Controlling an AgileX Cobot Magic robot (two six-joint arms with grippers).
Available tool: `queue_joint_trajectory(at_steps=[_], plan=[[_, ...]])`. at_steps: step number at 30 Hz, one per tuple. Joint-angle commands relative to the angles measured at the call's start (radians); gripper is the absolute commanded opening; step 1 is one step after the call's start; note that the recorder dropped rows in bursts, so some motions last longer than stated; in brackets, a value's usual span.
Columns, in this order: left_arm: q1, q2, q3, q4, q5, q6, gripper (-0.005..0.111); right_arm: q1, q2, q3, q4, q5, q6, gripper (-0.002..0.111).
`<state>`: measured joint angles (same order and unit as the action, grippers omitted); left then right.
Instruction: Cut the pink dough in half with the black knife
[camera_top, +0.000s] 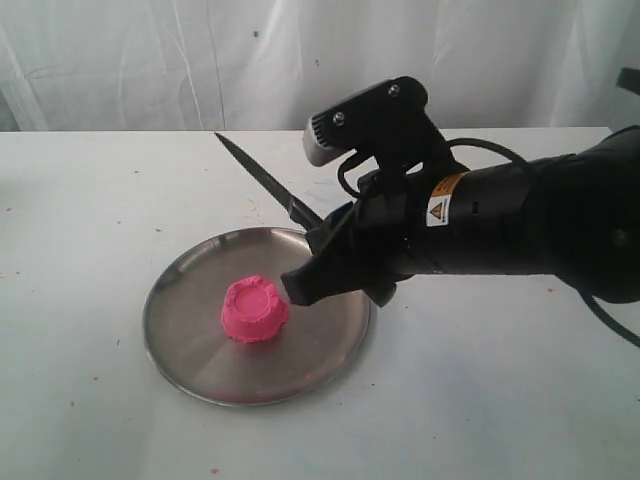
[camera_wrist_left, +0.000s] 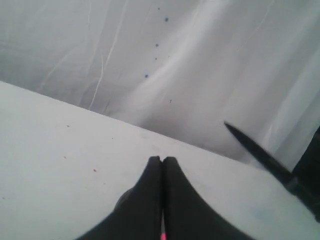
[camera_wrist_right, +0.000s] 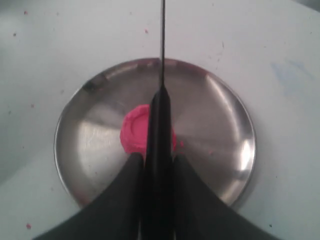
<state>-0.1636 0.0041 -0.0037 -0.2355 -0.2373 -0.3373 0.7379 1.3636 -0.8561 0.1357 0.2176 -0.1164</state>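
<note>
The pink dough (camera_top: 255, 310), one round lump with a dented top, sits near the middle of the steel plate (camera_top: 180, 335). My right gripper (camera_top: 310, 270) is shut on the black knife (camera_top: 265, 180) by its handle, just above and right of the dough. The blade points up and away to the back left, clear of the dough. In the right wrist view the knife (camera_wrist_right: 162, 50) runs straight out from the right gripper (camera_wrist_right: 156, 157), across the dough (camera_wrist_right: 134, 132) and the plate (camera_wrist_right: 215, 125). My left gripper (camera_wrist_left: 162, 160) is shut and empty over bare table, with the knife (camera_wrist_left: 260, 152) off to one side.
The white table (camera_top: 90, 230) carries small pink crumbs. A white curtain (camera_top: 150, 60) hangs along the back edge. The bulky black right arm (camera_top: 520, 225) stretches in from the right over the table. The left arm is outside the exterior view.
</note>
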Motion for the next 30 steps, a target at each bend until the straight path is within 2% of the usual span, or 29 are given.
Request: queue_joint_trajectory(at_steps=[1,7,10,12,15,19,21,25,28,30], plan=[[0.001,-0.004,-0.023,0.038,0.089,-0.096,0.0,0.007,-0.009,-0.045,0.0,0.094,-0.068,0.0],[0.0,0.132,-0.164,0.067,0.246,-0.088,0.0,0.04,-0.009,-0.118,0.004,0.122,-0.092,0.0],[-0.001,0.257,-0.256,0.069,0.325,0.015,0.0,0.041,-0.009,-0.136,0.004,0.125,-0.094,0.0],[-0.001,0.36,-0.305,0.069,0.337,0.116,0.0,0.041,-0.009,-0.145,0.004,0.125,-0.094,0.0],[-0.001,0.523,-0.359,0.065,0.334,0.162,0.0,0.041,-0.009,-0.156,0.01,0.125,-0.094,0.0],[-0.014,0.733,-0.37,0.065,0.219,0.27,0.0,0.041,-0.009,-0.169,0.019,0.127,-0.094,0.0],[-0.042,0.821,-0.37,0.065,0.143,0.288,0.0,0.041,-0.009,-0.171,0.021,0.125,-0.094,0.0],[-0.14,0.976,-0.37,0.082,0.037,0.265,0.0,0.041,-0.009,-0.18,0.02,0.126,-0.094,0.0],[-0.209,1.014,-0.371,0.177,0.047,0.21,0.0,0.041,-0.009,-0.18,0.02,0.126,-0.097,0.0],[-0.245,1.005,-0.386,0.236,0.119,0.202,0.0,0.041,-0.009,-0.18,0.02,0.126,-0.106,0.0]])
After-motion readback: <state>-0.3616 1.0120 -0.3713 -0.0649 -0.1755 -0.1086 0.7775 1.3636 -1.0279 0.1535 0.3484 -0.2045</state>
